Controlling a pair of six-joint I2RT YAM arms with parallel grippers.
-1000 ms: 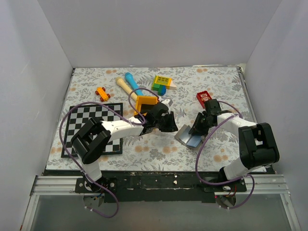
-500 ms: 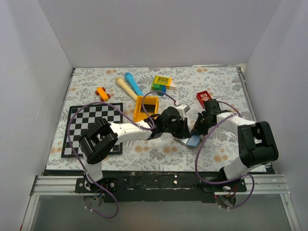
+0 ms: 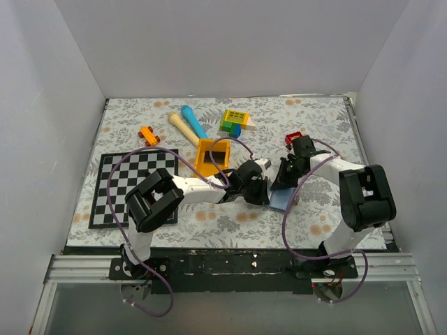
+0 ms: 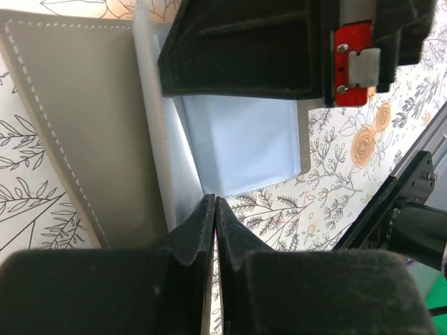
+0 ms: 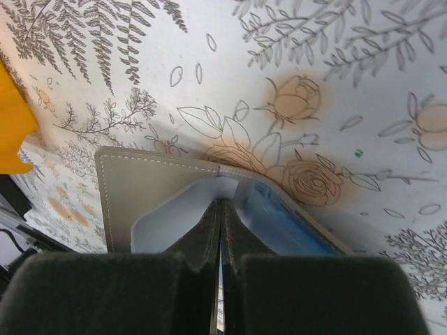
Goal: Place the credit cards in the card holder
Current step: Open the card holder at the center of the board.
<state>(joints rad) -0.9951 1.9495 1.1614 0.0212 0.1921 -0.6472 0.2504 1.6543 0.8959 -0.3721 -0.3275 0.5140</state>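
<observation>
**Both grippers clamped shut at the open grey wallet**

Starting nearest the arm bases: the card holder (image 3: 278,200) lies opened out on the floral cloth (image 3: 230,223). The outside is soft matte grey with a line of white stitching along the edge. Inside are pale bluish, slightly glossy plastic pockets.

The left gripper (image 4: 215,204) reaches it from the left. Its two matte black fingers are pressed flat together with no gap, tips right at the edge of a clear pocket. The right gripper (image 5: 221,206) is on it from the other side, fingers squeezed together too, tips poked in where the pale pocket meets the stitched grey flap. Honestly can't tell from either wrist cam whether a thin pocket sheet is nipped between the tips or they're just touching it.

Well to the left of the card holder lies a flat black-and-white chessboard mat (image 3: 133,187). Just beyond the holder on the left is a boxy orange plastic tray (image 3: 211,155). Just beyond it on the right is a chunky red block (image 3: 294,138).

Farther back from the holder:
- a blue cylinder (image 3: 193,120) and a cream one (image 3: 179,124), lying side by side
- a yellow-green block (image 3: 235,120)
- a small orange toy (image 3: 148,135)
</observation>
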